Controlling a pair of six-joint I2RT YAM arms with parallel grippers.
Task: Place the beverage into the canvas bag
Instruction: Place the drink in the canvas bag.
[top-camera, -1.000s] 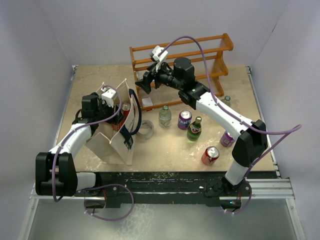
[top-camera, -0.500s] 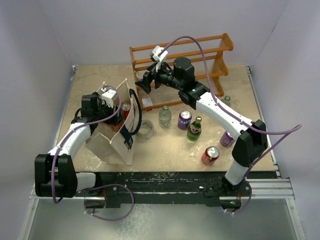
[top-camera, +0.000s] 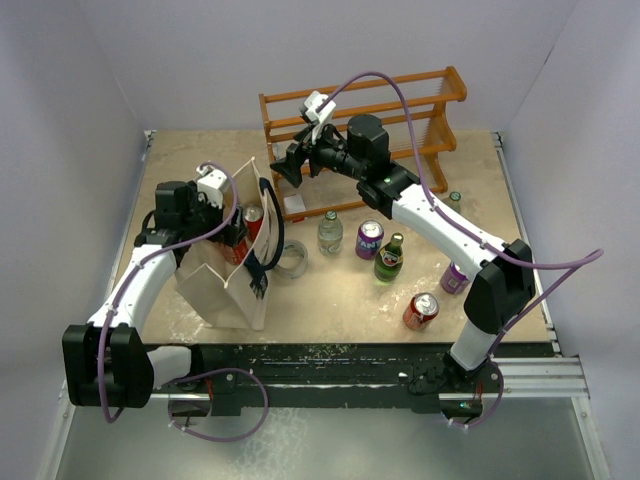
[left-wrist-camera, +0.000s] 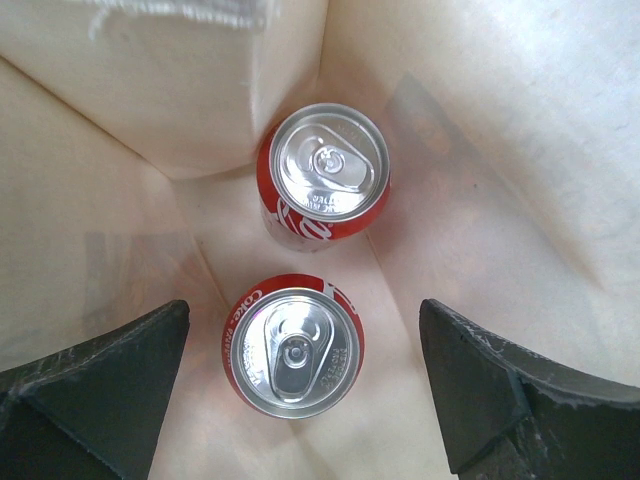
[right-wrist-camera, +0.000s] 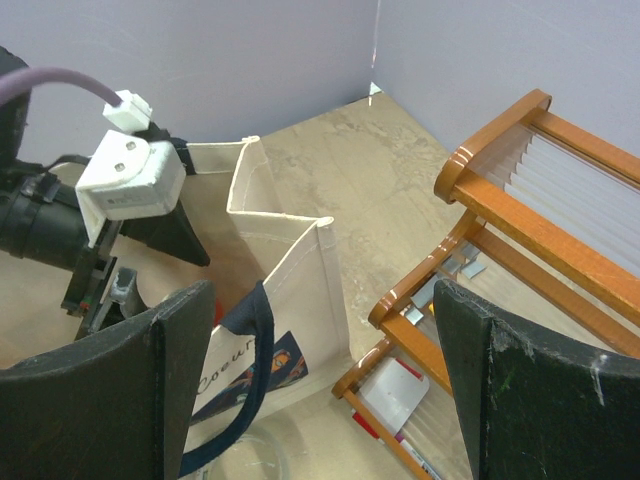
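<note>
Left tool (left-wrist-camera: 303, 305) hangs in the mouth of the canvas bag (top-camera: 222, 285), its fingers spread wide and gripping nothing. Below it, on the bag's floor, two red cola cans stand upright: the near can (left-wrist-camera: 295, 345) sits between the fingers, and the far can (left-wrist-camera: 327, 172) stands just beyond it in a corner. Right tool (right-wrist-camera: 322, 290) hovers above the counter (top-camera: 330, 300) between the bag and the wooden rack (top-camera: 400, 110), likewise wide and empty. Right of the bag, a clear bottle (top-camera: 329, 232), a purple can (top-camera: 369, 239), a green bottle (top-camera: 390, 257) and another red can (top-camera: 420, 311) stand on the counter.
</note>
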